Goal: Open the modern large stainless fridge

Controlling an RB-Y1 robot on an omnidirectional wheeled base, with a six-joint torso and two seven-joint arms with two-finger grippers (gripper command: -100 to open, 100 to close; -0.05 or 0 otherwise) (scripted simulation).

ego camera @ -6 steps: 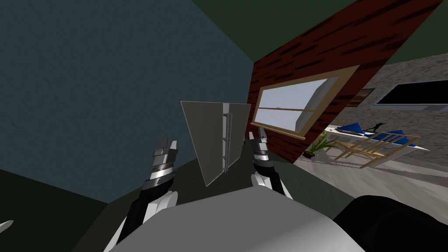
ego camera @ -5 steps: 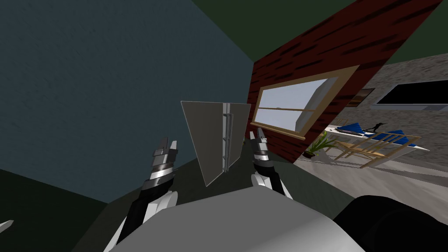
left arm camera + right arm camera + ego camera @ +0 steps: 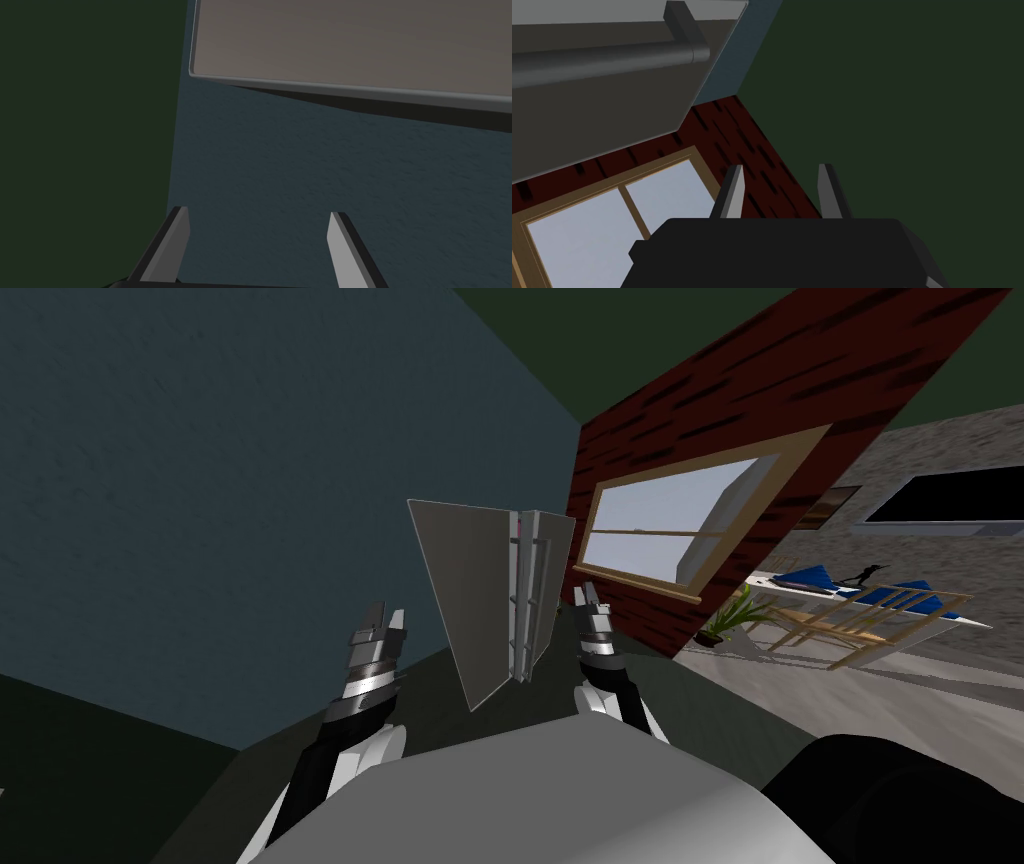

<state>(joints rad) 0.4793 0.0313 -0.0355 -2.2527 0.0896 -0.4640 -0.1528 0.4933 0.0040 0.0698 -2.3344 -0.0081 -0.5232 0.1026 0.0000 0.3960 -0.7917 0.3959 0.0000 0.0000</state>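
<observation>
Fridge [image 3: 470, 598], a tall grey box, stands with its long axis upright against the blue-grey wall [image 3: 250, 488], near the corner with the brick wall [image 3: 720, 408]. Its broad two-door front is turned to me. Its front, with long bar handles [image 3: 519, 593] running up it, faces away from the blue-grey wall. My left pincer [image 3: 387, 610] hangs beside the left door, fingers spread wide and empty. My right pincer [image 3: 586, 593] is near the right door, fingers parted, touching nothing.

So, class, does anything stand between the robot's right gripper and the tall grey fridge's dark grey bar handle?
Nothing visible does. The open right gripper hangs beside the tall grey fridge, apart from its dark grey bar handle, with open air between.
</observation>
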